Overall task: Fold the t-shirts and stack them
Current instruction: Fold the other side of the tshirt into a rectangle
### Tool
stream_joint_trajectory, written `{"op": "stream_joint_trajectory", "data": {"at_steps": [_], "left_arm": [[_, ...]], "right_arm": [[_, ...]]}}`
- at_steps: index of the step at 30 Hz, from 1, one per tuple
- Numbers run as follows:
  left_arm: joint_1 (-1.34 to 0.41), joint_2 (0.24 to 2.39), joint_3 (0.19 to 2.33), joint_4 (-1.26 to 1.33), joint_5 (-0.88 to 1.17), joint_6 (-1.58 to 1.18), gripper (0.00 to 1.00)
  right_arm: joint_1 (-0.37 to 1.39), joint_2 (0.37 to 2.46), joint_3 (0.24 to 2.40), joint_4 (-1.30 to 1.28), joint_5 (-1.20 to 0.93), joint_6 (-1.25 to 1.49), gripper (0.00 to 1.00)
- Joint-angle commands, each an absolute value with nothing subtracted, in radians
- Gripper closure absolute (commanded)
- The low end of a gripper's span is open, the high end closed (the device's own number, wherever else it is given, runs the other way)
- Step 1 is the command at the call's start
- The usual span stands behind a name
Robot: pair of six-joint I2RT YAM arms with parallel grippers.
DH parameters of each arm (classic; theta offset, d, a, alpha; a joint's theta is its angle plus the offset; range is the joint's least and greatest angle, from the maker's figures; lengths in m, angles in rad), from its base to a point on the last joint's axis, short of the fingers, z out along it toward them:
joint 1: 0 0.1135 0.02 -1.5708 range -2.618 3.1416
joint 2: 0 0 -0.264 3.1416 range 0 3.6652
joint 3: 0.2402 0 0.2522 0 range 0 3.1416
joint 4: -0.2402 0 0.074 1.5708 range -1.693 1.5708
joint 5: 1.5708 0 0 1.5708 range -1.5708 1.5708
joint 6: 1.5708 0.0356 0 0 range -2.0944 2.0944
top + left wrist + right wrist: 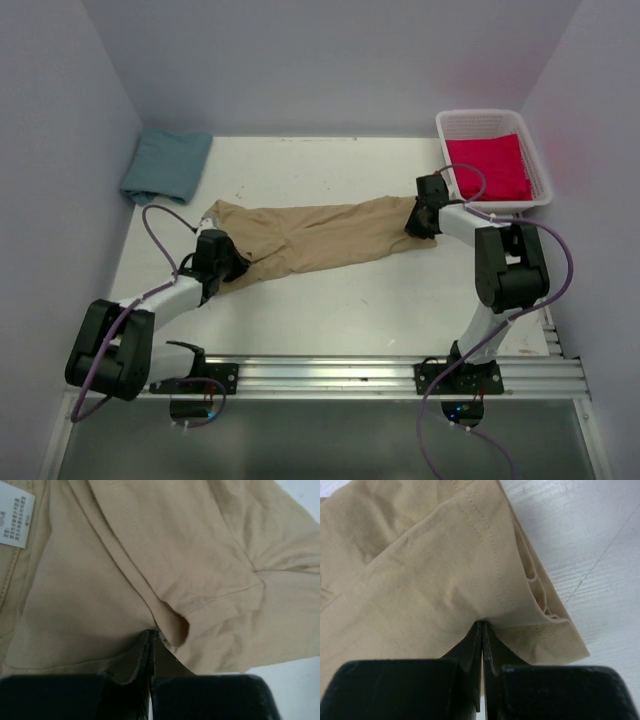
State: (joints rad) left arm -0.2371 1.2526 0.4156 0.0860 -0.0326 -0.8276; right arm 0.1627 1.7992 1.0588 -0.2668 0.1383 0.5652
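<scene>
The tan t-shirt (320, 238) lies stretched in a long band across the table between my two grippers. My left gripper (228, 262) is shut on its left end; the left wrist view shows the cloth (150, 555) pinched at the fingertips, with a white care label (15, 517) at the top left. My right gripper (424, 220) is shut on its right end, where the right wrist view shows a hemmed edge (470, 570). The teal-blue t-shirt (165, 165) lies folded at the far left corner. The red-pink t-shirt (488, 165) lies in the basket.
The white slatted basket (540, 160) stands at the far right of the table. White walls close in the left, back and right sides. Bare white table (340, 300) shows in front of the tan shirt.
</scene>
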Motion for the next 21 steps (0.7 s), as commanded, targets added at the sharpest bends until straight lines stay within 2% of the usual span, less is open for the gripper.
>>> {"op": "stream_joint_trajectory", "data": {"at_steps": [1,11,15,21], "left_arm": [[-0.242,1.334,0.466,0.094,-0.100,-0.813,1.00],[-0.206,1.362,0.503,-0.049,-0.293,-0.815,1.00],[-0.066,1.327,0.518,-0.086,-0.311,-0.776,1.00],[0.026,1.362,0.548,-0.097,-0.301,-0.738,1.00]], "right_arm": [[0.163,1.853,1.071,-0.328,0.181,0.574,1.00],[0.164,1.873,1.101,-0.454,0.335,0.594,1.00],[0.138,1.894,1.100,-0.515,0.390,0.635,1.00],[0.112,1.922,1.111,-0.549,0.383,0.663,1.00]]}}
